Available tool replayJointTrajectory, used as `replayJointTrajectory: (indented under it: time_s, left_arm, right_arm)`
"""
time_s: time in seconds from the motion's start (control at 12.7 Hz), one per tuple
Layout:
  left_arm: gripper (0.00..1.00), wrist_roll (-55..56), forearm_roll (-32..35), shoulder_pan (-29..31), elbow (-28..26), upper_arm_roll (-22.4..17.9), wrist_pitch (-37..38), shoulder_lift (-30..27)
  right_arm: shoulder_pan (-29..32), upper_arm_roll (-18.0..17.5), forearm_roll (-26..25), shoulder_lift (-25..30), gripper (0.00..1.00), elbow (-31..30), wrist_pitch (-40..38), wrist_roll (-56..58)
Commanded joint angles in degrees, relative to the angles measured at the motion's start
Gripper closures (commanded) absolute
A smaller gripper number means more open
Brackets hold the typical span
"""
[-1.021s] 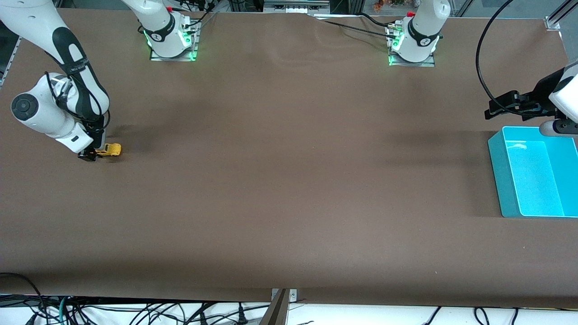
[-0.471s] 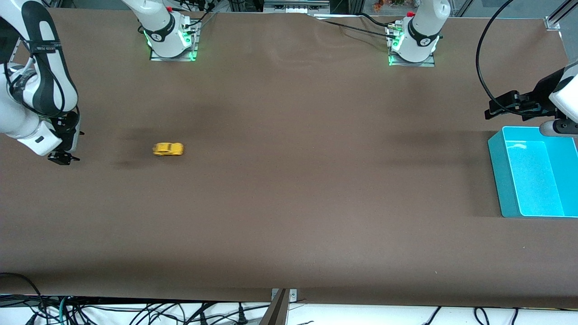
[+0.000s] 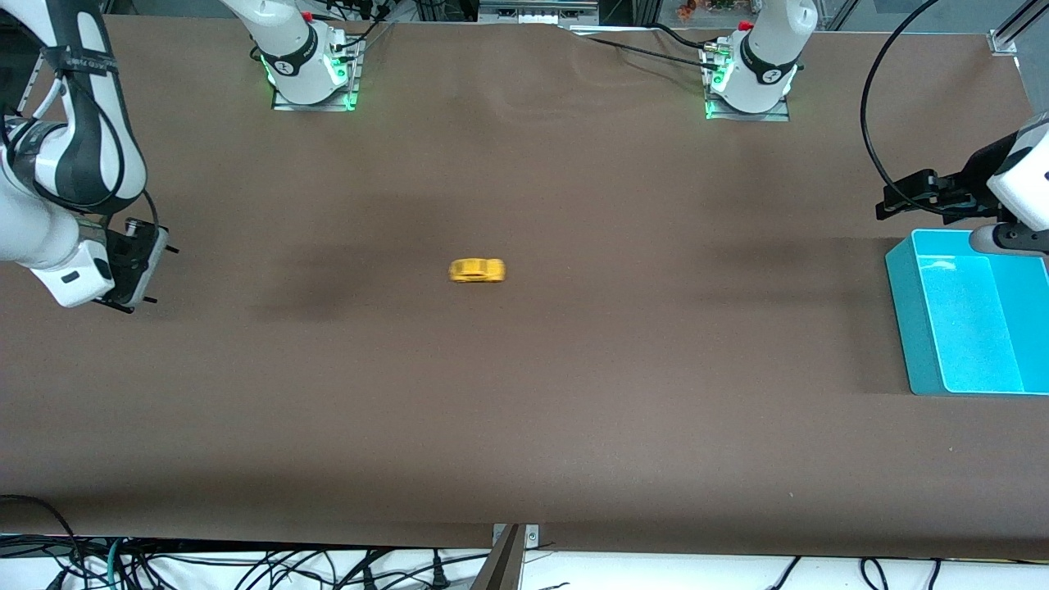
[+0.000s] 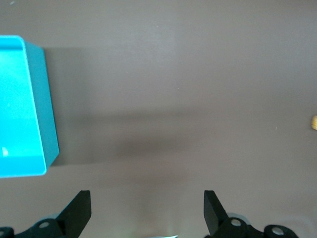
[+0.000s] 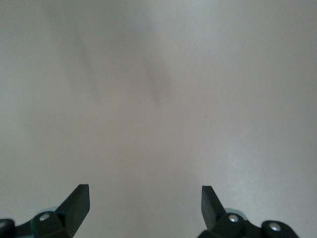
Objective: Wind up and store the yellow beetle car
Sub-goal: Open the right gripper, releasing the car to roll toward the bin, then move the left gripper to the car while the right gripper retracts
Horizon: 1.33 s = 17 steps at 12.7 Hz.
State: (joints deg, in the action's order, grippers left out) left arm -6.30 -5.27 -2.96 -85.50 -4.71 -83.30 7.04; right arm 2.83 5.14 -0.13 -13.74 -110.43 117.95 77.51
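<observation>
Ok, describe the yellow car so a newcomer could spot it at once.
Start from the brown table and look to its middle, between the two arms' ends. The yellow beetle car sits there alone: tiny, rounded, bright yellow, far smaller than the teal bin at the left arm's end.

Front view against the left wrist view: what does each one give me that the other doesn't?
Only the front view shows the right end effector, open over the table's right-arm end, both arm bases, and the whole yellow beetle car mid-table, free of both arms. Only the left wrist view shows the left end effector open, with bare table between its fingers. Both show the teal bin and the car, though in the wrist view it is just a yellow sliver at the frame edge.
</observation>
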Motion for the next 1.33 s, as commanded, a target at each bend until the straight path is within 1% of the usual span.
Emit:
replayJointTrajectory:
  time_s: [0.0, 0.16, 0.31, 0.39, 0.63, 0.86, 0.94, 1.02, 1.1, 1.26]
  left_arm:
    - [0.0, -10.6, 1.3, 1.5, 0.2, 0.0, -0.5, 2.5]
    - [0.0, -16.4, 1.4, 1.6, 0.0, 0.2, -0.5, 4.7]
    - [0.0, -28.4, 1.6, 1.5, -0.5, 0.4, -0.5, 7.8]
    - [0.0, -32.2, 2.5, 1.6, -0.5, 0.5, -1.0, 9.3]
    - [0.0, -46.4, 3.9, 1.8, -2.4, 0.6, -5.5, 12.2]
    - [0.0, -62.5, 3.9, 3.0, -8.8, 0.7, -14.6, 12.6]
    - [0.0, -68.1, 3.9, 3.0, -11.2, 0.8, -17.9, 12.5]
    - [0.0, -72.3, 3.8, 3.0, -13.3, 2.3, -20.5, 12.3]
    - [0.0, -74.8, 3.8, 3.4, -15.5, 4.7, -22.8, 12.0]
    - [0.0, -75.3, 3.8, 3.4, -21.2, 7.1, -27.9, 10.5]
  right_arm:
    - [0.7, -3.0, 0.2, 1.0, 0.0, 3.3, -4.1, -14.6]
    - [0.4, -3.9, 0.0, 1.7, 0.0, 3.8, -4.6, -26.9]
    - [0.4, -5.1, -0.1, 2.7, 0.0, 4.2, -4.7, -36.2]
    - [0.4, -5.2, -0.1, 2.9, 0.0, 4.9, -6.1, -40.3]
    - [0.4, -6.1, 0.0, 3.0, 0.0, 10.4, -14.9, -51.6]
    - [0.3, -6.0, -0.1, 3.0, 0.0, 16.0, -21.7, -56.9]
    - [0.3, -6.0, -0.2, 3.0, 0.0, 17.9, -22.7, -60.0]
    - [0.3, -6.0, -0.1, 3.4, 0.0, 19.4, -23.2, -62.1]
    - [0.2, -5.8, 0.7, 4.4, 0.0, 20.1, -25.9, -64.0]
    - [-0.5, -4.8, 1.8, 5.7, 0.0, 22.3, -30.2, -69.8]
